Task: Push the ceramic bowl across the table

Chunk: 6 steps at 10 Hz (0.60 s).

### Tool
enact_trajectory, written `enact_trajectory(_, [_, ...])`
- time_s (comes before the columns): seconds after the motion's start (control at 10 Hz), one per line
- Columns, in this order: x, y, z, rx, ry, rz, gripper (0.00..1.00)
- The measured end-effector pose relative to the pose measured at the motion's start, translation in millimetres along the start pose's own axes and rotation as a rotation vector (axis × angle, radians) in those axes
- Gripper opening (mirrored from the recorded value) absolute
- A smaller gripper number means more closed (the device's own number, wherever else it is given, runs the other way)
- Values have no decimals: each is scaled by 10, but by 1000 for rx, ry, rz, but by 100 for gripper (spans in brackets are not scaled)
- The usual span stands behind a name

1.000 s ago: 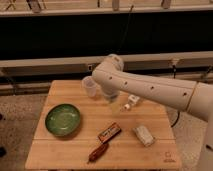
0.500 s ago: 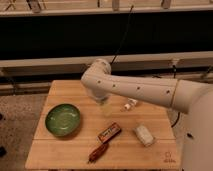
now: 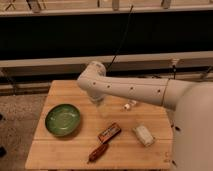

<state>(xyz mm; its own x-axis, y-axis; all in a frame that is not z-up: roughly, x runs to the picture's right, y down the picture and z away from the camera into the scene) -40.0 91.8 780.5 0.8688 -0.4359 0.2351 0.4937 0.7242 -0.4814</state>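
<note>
The green ceramic bowl (image 3: 63,120) sits upright on the left side of the light wooden slatted table (image 3: 75,92). My white arm reaches in from the right across the back of the table. Its bend is above the table's back centre. The gripper (image 3: 98,101) hangs down below that bend, to the right of the bowl and a little behind it, apart from the bowl. A pale translucent cup (image 3: 103,110) stands at the table's back, behind the arm and hidden by it.
A brown snack bar (image 3: 109,132) lies at the centre front and a dark reddish packet (image 3: 97,152) near the front edge. A white packet (image 3: 143,135) lies at the right, a small white item (image 3: 129,105) behind it. A logo mark (image 3: 166,156) is at the front right corner.
The arm has swung left and lower over the table, bringing the gripper closer to the bowl. The bowl and the other items have not moved.
</note>
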Motion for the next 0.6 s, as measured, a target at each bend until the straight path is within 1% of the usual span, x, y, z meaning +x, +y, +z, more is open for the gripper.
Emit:
enact_trajectory(0.2, [3,3,91,-13,0,-16,80])
enact_trajectory(0.6, [-73,-52,145,-16,-5,-44,80])
